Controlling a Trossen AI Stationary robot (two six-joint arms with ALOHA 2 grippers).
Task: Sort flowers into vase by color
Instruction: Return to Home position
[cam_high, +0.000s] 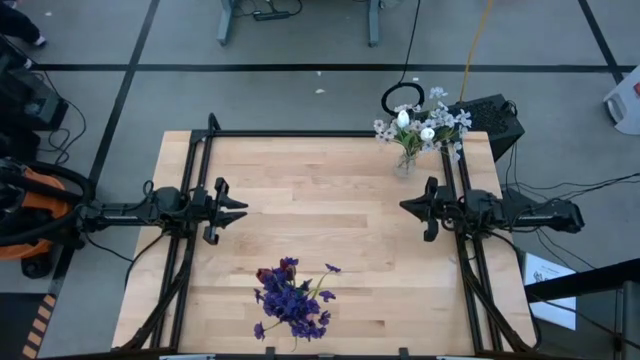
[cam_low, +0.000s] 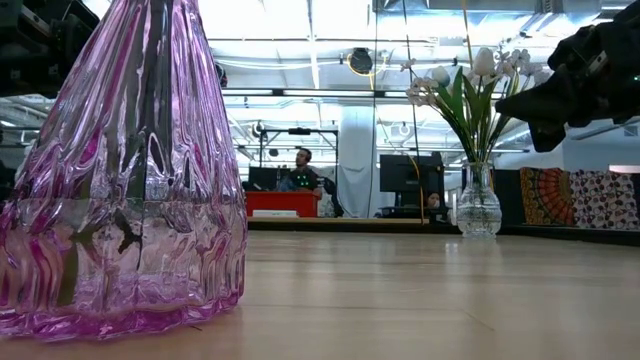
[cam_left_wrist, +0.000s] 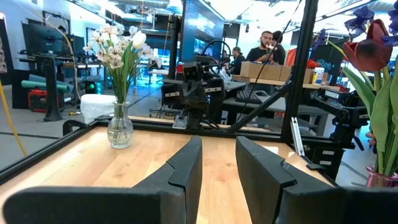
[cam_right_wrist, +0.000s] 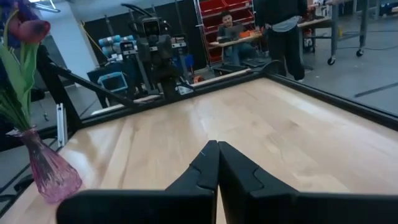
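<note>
Apart, left claw (cam_high: 243, 210) parted, right claw (cam_high: 403, 207) closed; ribbed conical pink vase (cam_low: 130, 200) — glass.

High view: straight down, whole worktop (cam_high: 330, 210) in frame. Low view: worktop level, hard against pink vase (cam_low: 130, 180), frame left. Wrist views face each other; left wrist and low views share clear vase (cam_left_wrist: 120, 127).
</note>
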